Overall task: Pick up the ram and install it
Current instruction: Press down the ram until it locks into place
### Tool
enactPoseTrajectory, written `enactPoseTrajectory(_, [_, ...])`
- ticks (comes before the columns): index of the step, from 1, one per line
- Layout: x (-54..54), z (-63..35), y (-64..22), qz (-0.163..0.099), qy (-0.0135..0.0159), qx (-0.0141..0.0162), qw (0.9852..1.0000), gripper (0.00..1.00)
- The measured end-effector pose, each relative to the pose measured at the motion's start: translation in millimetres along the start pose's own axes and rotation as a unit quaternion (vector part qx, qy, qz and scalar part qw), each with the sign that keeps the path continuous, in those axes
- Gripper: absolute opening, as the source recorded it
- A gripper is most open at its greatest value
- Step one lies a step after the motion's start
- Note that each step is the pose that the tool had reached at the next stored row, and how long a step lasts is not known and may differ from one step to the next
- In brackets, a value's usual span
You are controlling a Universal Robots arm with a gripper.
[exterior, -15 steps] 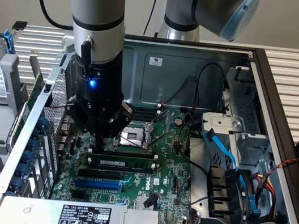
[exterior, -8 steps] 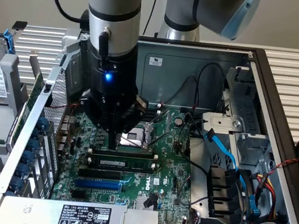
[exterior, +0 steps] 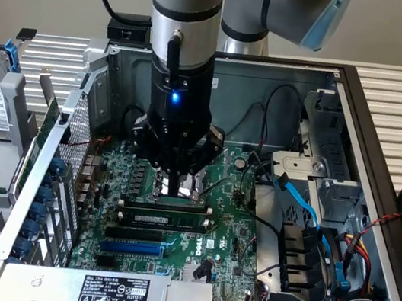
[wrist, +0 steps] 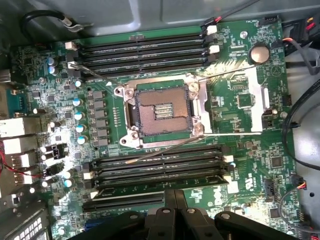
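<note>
As I scan in from the near edge of the exterior view, I pass the power supply label (exterior: 111, 298), then the blue expansion slot (exterior: 134, 248), and at twelve o'clock from it sits the ram (exterior: 166, 222), white strip showing, lying along one of the black memory slots (exterior: 164, 208). Just past that, at twelve o'clock from the ram, hangs my gripper (exterior: 173, 186), claw clenched tight, with nothing I can see pinched in it, tips right above the stick. On the wrist view the gripper (wrist: 175, 197) pokes in over the lower slot bank, and the empty CPU socket (wrist: 162, 112) lies beyond it. My read: pickup and placing are behind me, and I'm at the seating stage. I can't tell whether the stick is fully home or the end latches have snapped. Any push from here calls for a straight-down, centred press along the slot line, no twist. Farther back, at twelve o'clock, the arm (exterior: 182, 31) rises against the case wall (exterior: 273, 85).
</note>
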State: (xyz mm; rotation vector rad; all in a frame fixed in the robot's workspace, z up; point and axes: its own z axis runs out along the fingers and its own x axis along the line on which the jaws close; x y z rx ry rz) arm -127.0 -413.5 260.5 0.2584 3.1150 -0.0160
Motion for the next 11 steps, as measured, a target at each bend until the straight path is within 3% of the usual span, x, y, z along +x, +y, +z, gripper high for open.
enactPoseTrajectory(11, [-0.1, 0.0, 0.0, 0.000, 0.0008, -0.0025, 1.0000, 0.10])
